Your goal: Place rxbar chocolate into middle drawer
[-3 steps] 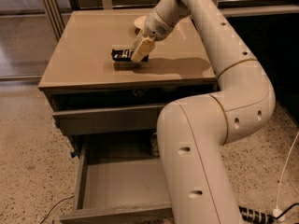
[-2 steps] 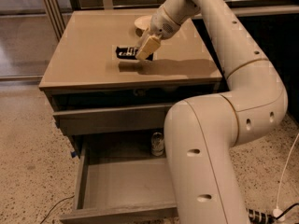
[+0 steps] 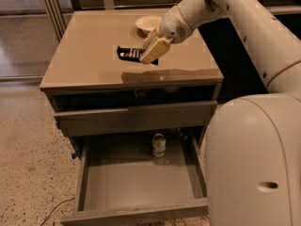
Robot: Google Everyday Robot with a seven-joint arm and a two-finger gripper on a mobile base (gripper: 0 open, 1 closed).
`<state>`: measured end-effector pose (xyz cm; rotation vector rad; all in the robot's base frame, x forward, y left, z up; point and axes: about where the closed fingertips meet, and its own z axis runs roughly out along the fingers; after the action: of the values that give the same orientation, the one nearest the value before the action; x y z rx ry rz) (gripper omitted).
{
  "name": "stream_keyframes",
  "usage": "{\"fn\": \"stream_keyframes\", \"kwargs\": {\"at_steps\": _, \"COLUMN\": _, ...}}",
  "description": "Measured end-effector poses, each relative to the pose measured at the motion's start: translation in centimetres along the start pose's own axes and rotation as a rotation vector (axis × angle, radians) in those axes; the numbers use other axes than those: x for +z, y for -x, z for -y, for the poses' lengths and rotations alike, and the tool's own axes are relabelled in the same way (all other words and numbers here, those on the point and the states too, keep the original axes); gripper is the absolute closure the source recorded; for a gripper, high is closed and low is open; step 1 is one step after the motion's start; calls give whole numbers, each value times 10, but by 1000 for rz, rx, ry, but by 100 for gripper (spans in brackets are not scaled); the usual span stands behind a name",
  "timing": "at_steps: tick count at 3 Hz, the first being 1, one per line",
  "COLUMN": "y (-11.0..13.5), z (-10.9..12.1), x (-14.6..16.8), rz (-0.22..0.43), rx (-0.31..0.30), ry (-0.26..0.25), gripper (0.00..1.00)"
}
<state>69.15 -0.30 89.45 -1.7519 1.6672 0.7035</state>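
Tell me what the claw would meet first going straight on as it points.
Probably the cabinet top; the chocolate bar is already held in the claw, which points down-left.

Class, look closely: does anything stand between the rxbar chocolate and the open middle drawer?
Nothing visible does. The claw holds the rxbar chocolate above the cabinet top; the middle drawer stands pulled out below. A can stands at its back, the floor before it bare.

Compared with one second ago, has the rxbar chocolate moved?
Yes: the rxbar chocolate went slightly right, away from the left edge of the cabinet top, with the claw at its right end.
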Motion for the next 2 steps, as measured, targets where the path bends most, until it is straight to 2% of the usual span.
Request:
{"fn": "stream_keyframes", "kwargs": {"at_steps": 1, "y": -4, "z": -17, "x": 17, "rz": -7, "rx": 21, "ry": 46, "gripper": 100}}
{"fn": "stream_keyframes", "kwargs": {"at_steps": 2, "y": -4, "z": -17, "x": 17, "rz": -7, "rx": 21, "ry": 46, "gripper": 100}}
